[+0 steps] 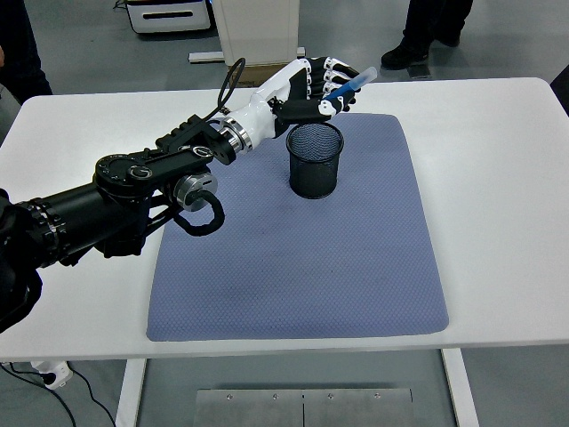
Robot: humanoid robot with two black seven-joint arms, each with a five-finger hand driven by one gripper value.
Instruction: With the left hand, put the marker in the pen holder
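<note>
Upper centre of the frame: we see the white-and-black left hand gripping the blue plastic marker, tilted, above and just behind the black mesh pen holder. We judge this the positioning step; next: tip it upright over the opening, then release.

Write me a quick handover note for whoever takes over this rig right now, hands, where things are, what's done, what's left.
Left robot hand: shut on the blue marker, held tilted above and just behind the pen holder.
Right robot hand: not in view.
Pen holder: black mesh cup, upright on the blue mat, appears empty.
Done: marker picked up and carried to the holder.
Left: tip the marker down into the holder and release.
</note>
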